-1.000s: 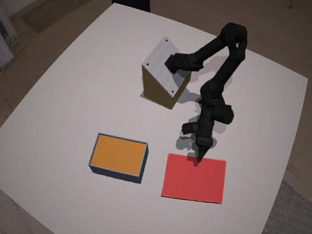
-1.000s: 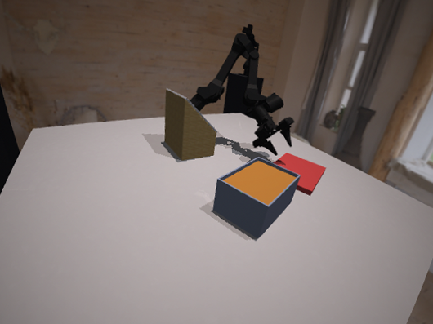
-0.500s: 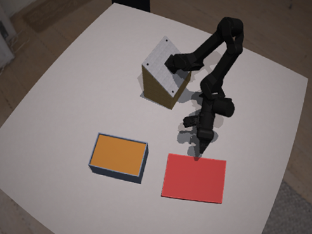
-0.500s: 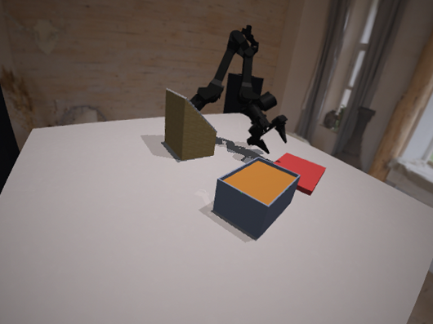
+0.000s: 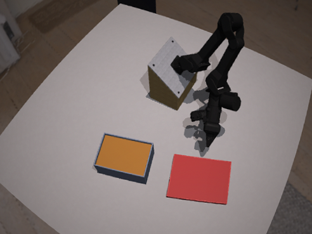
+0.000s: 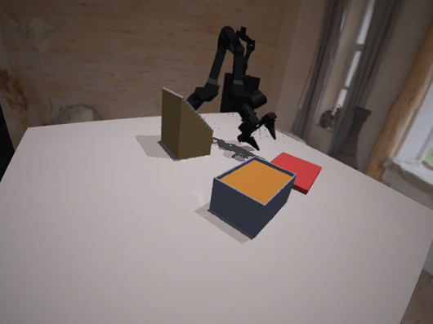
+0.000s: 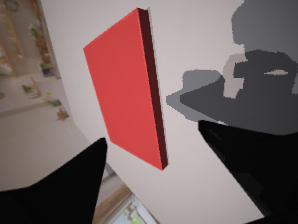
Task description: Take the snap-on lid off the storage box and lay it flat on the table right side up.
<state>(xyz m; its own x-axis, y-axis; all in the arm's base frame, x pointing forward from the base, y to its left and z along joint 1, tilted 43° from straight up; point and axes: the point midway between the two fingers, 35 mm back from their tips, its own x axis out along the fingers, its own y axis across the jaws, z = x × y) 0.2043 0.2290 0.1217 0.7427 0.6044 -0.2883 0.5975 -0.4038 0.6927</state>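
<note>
The red lid [image 5: 199, 179] [image 6: 298, 171] [image 7: 122, 90] lies flat on the table [image 5: 76, 102] [image 6: 119, 255], its smooth face up, to the right of the box in the top view. The dark blue storage box [image 5: 122, 176] [image 6: 234, 207] stands upright with its top uncovered, showing an orange surface [image 5: 124, 155] [image 6: 257, 181] inside the rim. Lid and box are apart. My gripper [image 5: 208, 145] [image 6: 266, 143] [image 7: 153, 133] is open and empty, its fingers spread above the table just behind the lid's far edge and clear of it. The lid's underside is hidden.
A wedge-shaped block [image 5: 164, 90] [image 6: 172, 126] with a sloped grey top plate [image 5: 166, 59] stands behind the box. The arm's base is mounted on that slope, and the arm [image 5: 228, 55] [image 6: 237, 66] arches over to the right of the block.
</note>
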